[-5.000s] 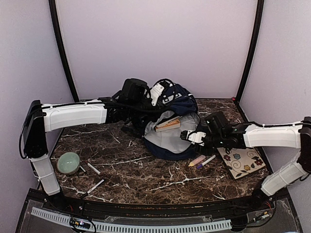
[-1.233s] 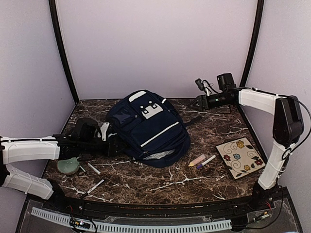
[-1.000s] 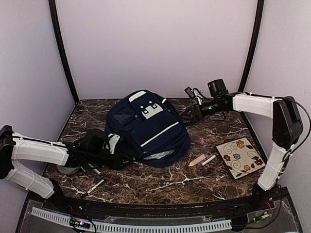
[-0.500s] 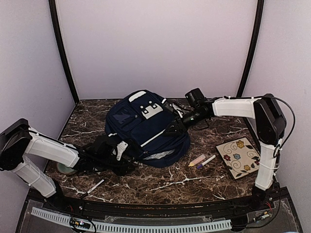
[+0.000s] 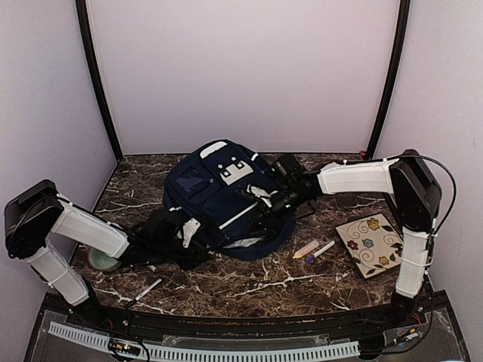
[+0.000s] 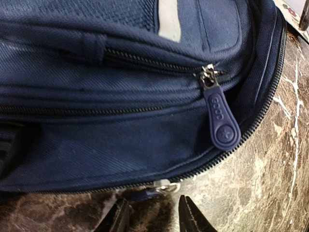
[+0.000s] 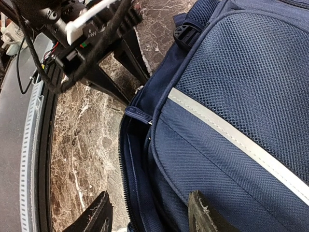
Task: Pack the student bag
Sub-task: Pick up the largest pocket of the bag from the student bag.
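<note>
Nearest, aiming left gripper, parted and empty, at bag along its bottom seam on marble, probably lining up on the slider there. Lies flat mid-table: navy weave, white stripe, rubbery oval tab. Beyond, spreads right gripper, open and holding nothing, over the mesh side, seemingly to steady it.

A: Where was room on the table?
B: Near edge, middle: bare marble between the white pens and the chalk sticks.
A: Blockers?
B: Student bag filled the centre back to the far edge. Left arm lay low across the near-left side, over the green bowl. Right arm crossed the far right. Flowered tile sat by the right edge.
</note>
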`<act>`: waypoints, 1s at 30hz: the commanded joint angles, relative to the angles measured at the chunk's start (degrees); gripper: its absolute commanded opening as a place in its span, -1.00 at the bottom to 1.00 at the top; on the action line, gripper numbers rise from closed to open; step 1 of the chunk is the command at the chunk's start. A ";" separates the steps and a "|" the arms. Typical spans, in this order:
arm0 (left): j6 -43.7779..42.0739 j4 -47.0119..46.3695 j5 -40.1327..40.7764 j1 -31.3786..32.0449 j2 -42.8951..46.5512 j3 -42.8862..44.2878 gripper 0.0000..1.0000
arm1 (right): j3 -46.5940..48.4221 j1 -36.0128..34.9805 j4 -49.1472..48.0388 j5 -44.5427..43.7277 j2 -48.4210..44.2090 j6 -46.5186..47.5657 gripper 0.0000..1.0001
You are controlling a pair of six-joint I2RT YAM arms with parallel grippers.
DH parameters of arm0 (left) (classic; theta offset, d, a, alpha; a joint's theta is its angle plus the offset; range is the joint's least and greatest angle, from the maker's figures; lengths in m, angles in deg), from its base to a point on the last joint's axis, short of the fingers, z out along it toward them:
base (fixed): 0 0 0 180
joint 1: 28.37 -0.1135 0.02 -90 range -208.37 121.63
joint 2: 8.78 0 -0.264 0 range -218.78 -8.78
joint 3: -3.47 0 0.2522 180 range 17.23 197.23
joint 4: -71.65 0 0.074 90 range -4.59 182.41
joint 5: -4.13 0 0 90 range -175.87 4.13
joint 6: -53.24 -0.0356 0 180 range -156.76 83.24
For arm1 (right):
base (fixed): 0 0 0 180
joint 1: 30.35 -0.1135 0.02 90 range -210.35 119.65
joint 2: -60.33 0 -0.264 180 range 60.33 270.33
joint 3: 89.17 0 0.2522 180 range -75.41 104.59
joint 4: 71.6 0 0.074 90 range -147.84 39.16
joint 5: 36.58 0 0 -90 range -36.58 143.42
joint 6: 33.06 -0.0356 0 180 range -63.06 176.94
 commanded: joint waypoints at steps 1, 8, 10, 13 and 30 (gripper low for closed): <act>-1.85 -4.24 -4.13 -1.64 0.40 -0.72 -0.30 | -0.79 -0.08 1.03 -1.68 0.56 2.34 0.08; -4.04 -7.90 -8.31 -1.79 0.05 -1.77 -0.43 | -1.28 -0.54 0.16 -3.74 3.80 1.57 0.04; -4.11 -7.85 -8.87 -1.76 -0.41 -1.50 -0.49 | -0.91 -0.54 0.17 -3.73 4.46 1.29 0.03; -3.94 -6.78 -9.25 -1.77 -0.35 -1.27 -0.64 | -0.51 -0.54 0.17 -3.40 5.22 0.66 0.03; 7.52 -4.72 0.62 -0.52 3.37 -4.91 -0.36 | 0.02 -0.54 -0.54 -3.55 7.02 -1.06 0.03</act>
